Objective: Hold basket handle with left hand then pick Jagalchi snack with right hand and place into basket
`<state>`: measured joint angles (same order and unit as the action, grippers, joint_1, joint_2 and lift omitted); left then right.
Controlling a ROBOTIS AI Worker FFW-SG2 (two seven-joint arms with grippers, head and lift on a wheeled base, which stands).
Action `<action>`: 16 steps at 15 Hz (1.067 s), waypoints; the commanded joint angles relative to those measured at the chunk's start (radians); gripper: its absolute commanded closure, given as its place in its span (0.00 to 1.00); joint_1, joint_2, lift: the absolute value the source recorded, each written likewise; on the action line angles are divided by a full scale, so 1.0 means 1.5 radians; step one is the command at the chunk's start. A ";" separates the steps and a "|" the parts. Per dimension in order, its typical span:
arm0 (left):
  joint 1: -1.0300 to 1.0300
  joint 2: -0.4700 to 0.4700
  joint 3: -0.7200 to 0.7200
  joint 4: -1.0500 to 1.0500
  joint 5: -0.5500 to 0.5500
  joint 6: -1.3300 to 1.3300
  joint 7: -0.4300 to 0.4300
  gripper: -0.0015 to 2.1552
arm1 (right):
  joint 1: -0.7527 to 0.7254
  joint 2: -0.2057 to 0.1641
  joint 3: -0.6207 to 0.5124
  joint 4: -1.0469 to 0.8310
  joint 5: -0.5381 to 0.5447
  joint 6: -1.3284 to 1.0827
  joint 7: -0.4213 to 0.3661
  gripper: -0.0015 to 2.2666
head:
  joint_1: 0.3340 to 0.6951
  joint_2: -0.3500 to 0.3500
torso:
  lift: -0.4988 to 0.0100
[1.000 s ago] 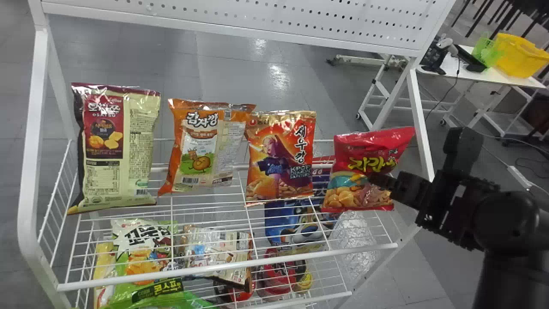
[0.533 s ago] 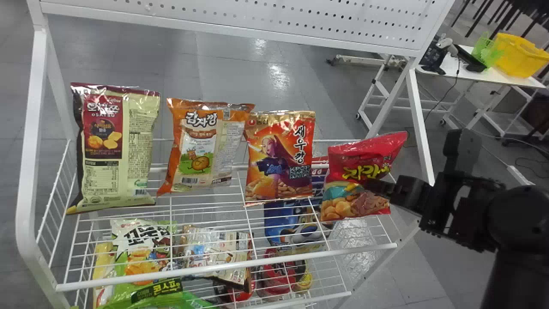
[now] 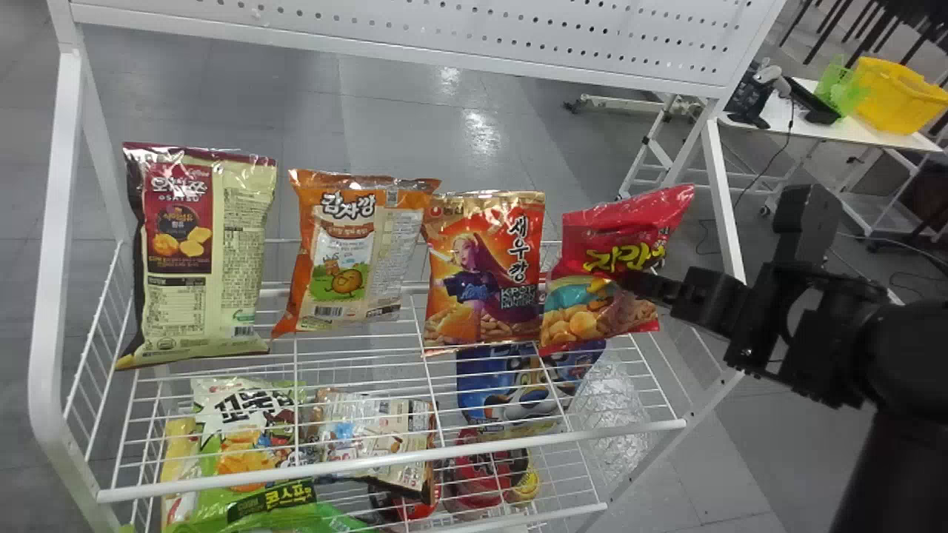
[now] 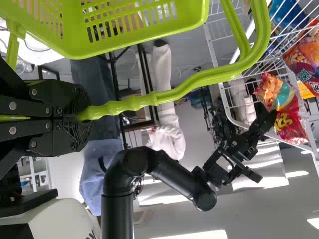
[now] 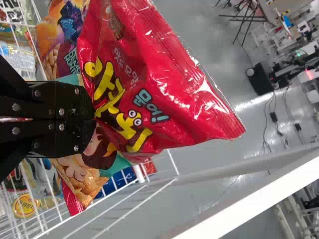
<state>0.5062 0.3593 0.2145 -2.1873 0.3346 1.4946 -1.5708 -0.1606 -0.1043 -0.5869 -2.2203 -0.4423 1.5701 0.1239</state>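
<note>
Jagalchi snack [image 3: 618,229], a red bag tilted in the head view, its top leaning toward my right side, is pinched at its printed face by my right gripper [image 3: 629,281], whose two fingers are drawn together on the film. The bag is above the right part of the white wire shelf [image 3: 392,459], just beside the orange-red bag [image 3: 481,274]; farther left stand an orange bag [image 3: 344,266] and a cream-and-maroon bag [image 3: 200,252]. Whether its lower edge touches the wires, I cannot tell. In the left wrist view, my left gripper [image 4: 83,116] has its fingers closed around the green handle [image 4: 199,82] of the basket [image 4: 192,17], which is well apart from the bag.
</note>
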 commanded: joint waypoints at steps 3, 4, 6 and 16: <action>0.000 -0.004 0.002 0.000 0.000 0.003 -0.007 1.00 | 0.021 0.000 -0.022 -0.045 -0.076 0.001 -0.004 0.99 | 1.00 0.00 | 0.96; 0.000 -0.004 0.002 0.000 0.001 0.003 -0.007 1.00 | 0.035 0.001 -0.026 -0.052 -0.110 0.001 -0.004 0.99 | 1.00 0.00 | 0.96; 0.005 -0.004 0.003 -0.002 0.000 0.003 -0.007 1.00 | 0.086 0.007 -0.030 -0.086 -0.172 0.001 -0.004 0.99 | 1.00 0.00 | 0.96; 0.007 -0.005 0.011 -0.010 0.005 0.007 -0.007 1.00 | 0.215 0.012 -0.080 -0.141 -0.433 0.001 0.006 0.99 | 1.00 0.14 | 0.96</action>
<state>0.5170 0.3512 0.2281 -2.2006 0.3397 1.5057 -1.5708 0.1357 -0.0855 -0.7062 -2.4308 -1.0529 1.5701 0.1315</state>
